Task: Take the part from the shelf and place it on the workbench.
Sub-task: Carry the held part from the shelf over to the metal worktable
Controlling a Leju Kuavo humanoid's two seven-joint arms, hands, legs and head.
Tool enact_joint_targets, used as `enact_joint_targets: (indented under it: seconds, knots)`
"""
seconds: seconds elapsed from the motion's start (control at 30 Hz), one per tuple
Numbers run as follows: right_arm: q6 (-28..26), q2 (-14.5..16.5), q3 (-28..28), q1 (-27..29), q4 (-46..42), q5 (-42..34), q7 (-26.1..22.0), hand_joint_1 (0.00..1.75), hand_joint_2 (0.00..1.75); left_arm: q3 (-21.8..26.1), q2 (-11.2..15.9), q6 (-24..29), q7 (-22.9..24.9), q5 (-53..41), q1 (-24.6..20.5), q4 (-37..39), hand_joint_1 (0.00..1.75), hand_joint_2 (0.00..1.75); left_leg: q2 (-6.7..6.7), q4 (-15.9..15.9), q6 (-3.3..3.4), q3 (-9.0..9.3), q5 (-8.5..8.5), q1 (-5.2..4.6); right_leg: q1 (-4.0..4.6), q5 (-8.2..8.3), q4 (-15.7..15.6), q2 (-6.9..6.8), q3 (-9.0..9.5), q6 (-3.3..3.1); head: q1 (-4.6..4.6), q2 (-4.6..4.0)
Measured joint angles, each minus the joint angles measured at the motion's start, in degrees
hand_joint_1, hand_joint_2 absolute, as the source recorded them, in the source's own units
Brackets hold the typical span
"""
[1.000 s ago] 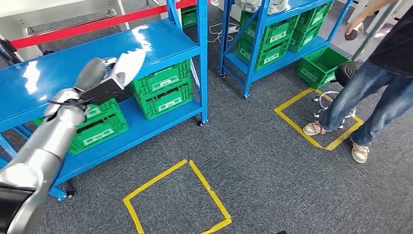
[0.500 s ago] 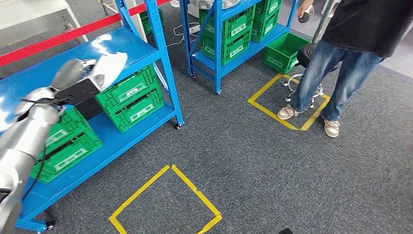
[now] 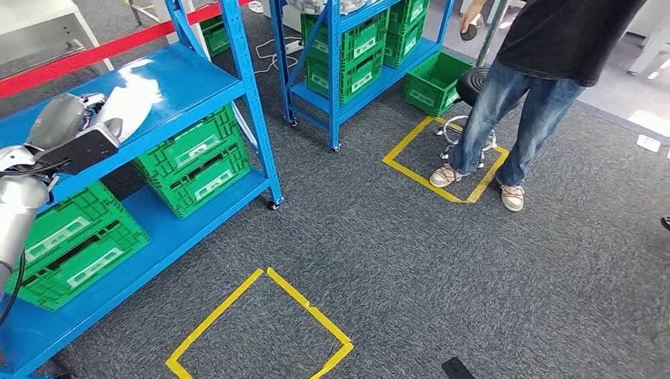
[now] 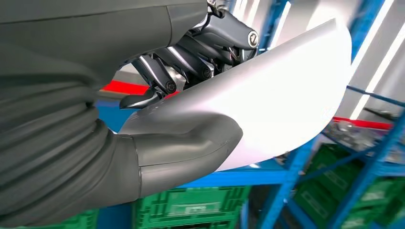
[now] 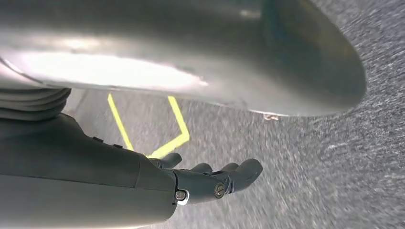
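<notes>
Carrying is the step in hand, by my reading: the part (image 3: 126,106), a pale silvery curved shell, is off the shelf (image 3: 182,79) and held up in the left hand (image 3: 79,130) at the left of the head view, in front of the blue shelf's upper board. No workbench is in sight among the racks, green crates (image 3: 193,162) and yellow floor tape (image 3: 261,324), so the next move calls for walking or turning until the bench comes into view, keeping the shell level and clear of the blue uprights, and giving room to the person (image 3: 521,87) standing by the far tape square

In the left wrist view the left hand pinches the part: the thick grey thumb (image 4: 191,148) presses against one face and the dark fingers (image 4: 191,52) curl over the opposite edge, so the grip looks firm though the shell sticks out well past the hand

The right hand (image 5: 215,179) hangs over the grey carpet (image 5: 334,157), fingers loosely bent and apart, holding nothing
</notes>
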Motion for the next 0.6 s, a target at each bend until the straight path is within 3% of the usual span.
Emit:
enact_joint_targets:
  seconds: [0.07, 0.13, 0.23, 0.27, 0.37, 0.43, 0.47, 0.5, 0.53, 0.6]
  knots:
    - [-0.4, -0.1, -0.7, 0.8, 0.0, -2.1, -1.4, 0.0, 0.0, -0.2, -4.2, 1.3, 0.5, -1.2, -1.3, 0.1, 1.75, 1.75, 0.21, 0.4, -0.05, -0.27, -0.08, -0.16, 0.33, 2.24, -7.6, -1.83, 4.1, -0.52, -0.01, 0.0]
    - [-0.9, -0.1, -1.7, 1.3, 0.0, -3.6, -2.4, 0.0, 0.0, -0.8, -9.1, 2.6, 1.2, -2.2, -4.0, 1.6, 1.75, 1.75, 0.23, 0.5, -0.45, -0.55, -0.05, -0.23, 0.74, 2.74, -10.7, -2.83, 5.48, -1.06, 0.07, 0.0]
    - [-1.1, 0.0, -2.9, 1.6, 0.0, -4.6, -2.7, 0.0, 0.0, -1.5, -14.7, 3.9, 1.7, -2.8, -7.5, 3.7, 1.75, 1.75, 0.93, 0.6, -1.35, -0.61, -0.37, -0.32, 0.46, 3.65, -11.3, -1.3, 5.4, -1.74, 0.21, 0.0]
    - [-1.1, 0.0, -3.2, 1.6, 0.0, -4.7, -2.5, 0.0, 0.0, -1.6, -15.8, 4.1, 1.6, -3.0, -8.4, 4.4, 1.75, 1.75, 0.66, 1.5, -1.64, -0.93, -1.24, -0.32, 0.18, 3.98, -11.6, -0.66, 5.42, -1.98, 0.13, 0.0]
    - [-1.1, 0.1, -4.0, 1.7, 0.0, -4.9, -1.9, 0.0, 0.0, -1.7, -17.6, 4.3, 1.3, -3.1, -10.3, 6.1, 1.75, 1.75, -1.06, 10.4, -2.39, -4.44, -6.35, 0.0, -0.27, 4.44, -12.0, 1.22, 5.39, -2.37, -0.23, 0.0]
    - [-1.2, 0.1, -4.4, 1.8, 0.0, -5.3, -1.5, 0.0, 0.0, -1.8, -18.3, 4.3, 0.9, -3.1, -10.5, 7.0, 1.75, 1.75, -1.31, 15.3, -2.67, -6.51, -7.79, 0.14, -0.35, 4.46, -11.9, 2.41, 5.38, -2.35, -0.35, 0.0]
    - [-1.2, 0.1, -4.6, 1.8, 0.0, -5.5, -1.2, 0.0, 0.0, -1.8, -18.6, 4.3, 0.6, -3.2, -10.6, 7.3, 1.75, 1.75, -1.39, 14.9, -2.71, -6.26, -6.89, 0.19, -0.4, 4.46, -11.7, 3.01, 5.38, -2.29, -0.4, 0.0]
    - [-1.3, 0.1, -4.9, 1.8, 0.0, -5.8, -1.0, 0.0, 0.0, -1.8, -18.9, 4.3, 0.4, -3.2, -10.7, 7.5, 1.75, 1.75, -1.62, 12.2, -2.68, -4.99, -5.1, 0.24, -0.45, 4.42, -11.6, 3.56, 5.38, -2.17, -0.44, 0.0]
    - [-1.4, 0.1, -5.2, 1.8, 0.0, -6.2, -0.8, 0.0, 0.0, -1.8, -19.2, 4.4, 0.3, -3.3, -11.0, 7.7, 1.75, 1.75, -2.32, 8.3, -2.61, -3.19, -3.13, 0.34, -0.51, 4.36, -11.4, 4.05, 5.34, -2.01, -0.48, 0.0]
    - [-1.6, 0.0, -5.9, 1.8, 0.0, -6.8, -0.5, 0.0, 0.0, -1.9, -19.9, 4.4, 0.0, -3.4, -11.9, 8.0, 1.75, 1.75, -4.2, 2.0, -2.3, -0.14, -1.04, 0.42, -0.57, 4.37, -11.1, 4.88, 4.92, -1.35, -0.51, 0.0]
